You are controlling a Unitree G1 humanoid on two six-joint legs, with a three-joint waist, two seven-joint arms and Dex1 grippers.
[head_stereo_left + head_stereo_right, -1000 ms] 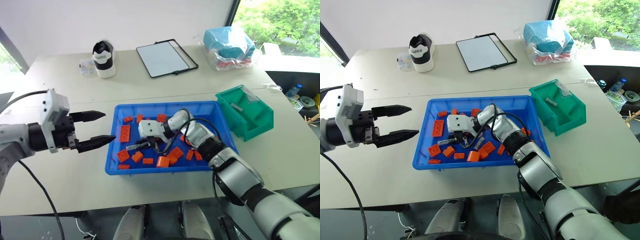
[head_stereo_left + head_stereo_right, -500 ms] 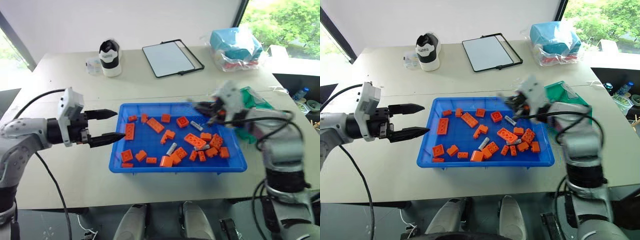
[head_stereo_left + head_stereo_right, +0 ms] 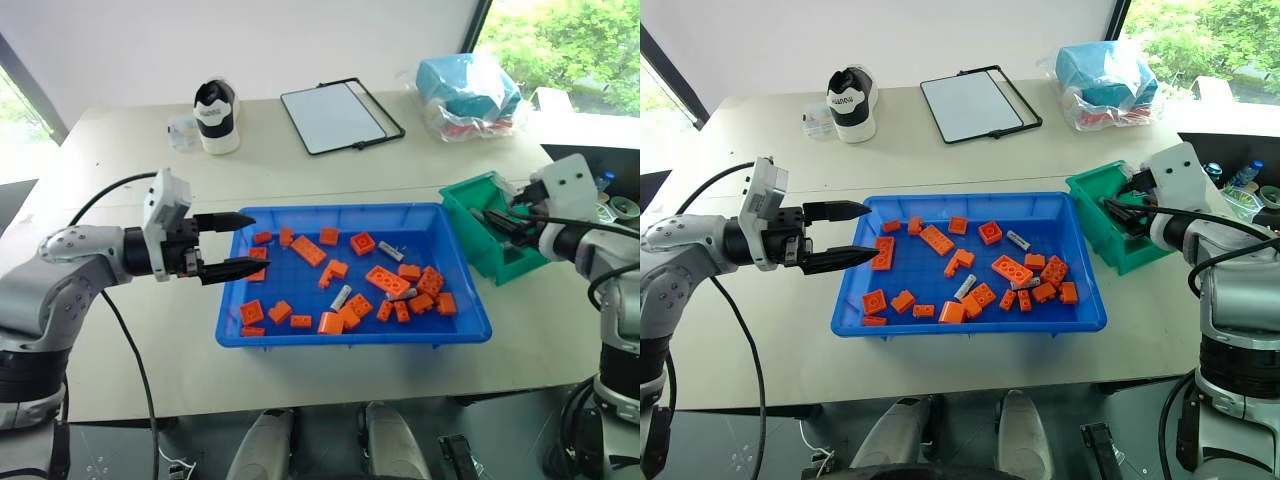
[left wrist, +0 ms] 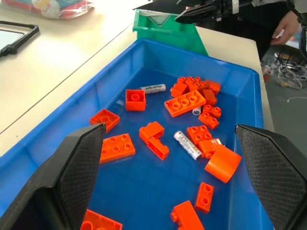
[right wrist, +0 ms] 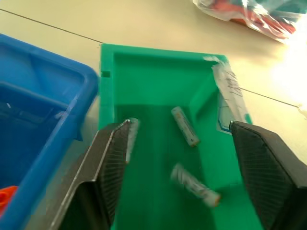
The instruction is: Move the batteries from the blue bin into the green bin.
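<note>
Small silvery-grey cylindrical batteries (image 5: 184, 125) lie in the teal-green plastic bin (image 5: 158, 67) beneath the empty, spread right gripper (image 5: 177, 143); next, likely another pick from the bright-blue tray (image 3: 340, 338).

Blue bin (image 3: 455, 325): bright blue. Green bin (image 5: 158, 72): teal-green. Batteries (image 4: 187, 145): silvery-grey, dark print on the side. Bricks (image 3: 390, 282): orange. Table (image 3: 120, 330): pale beige. Shoe (image 3: 217, 116): black and white. Bundle (image 3: 470, 88): light blue under clear plastic.
</note>
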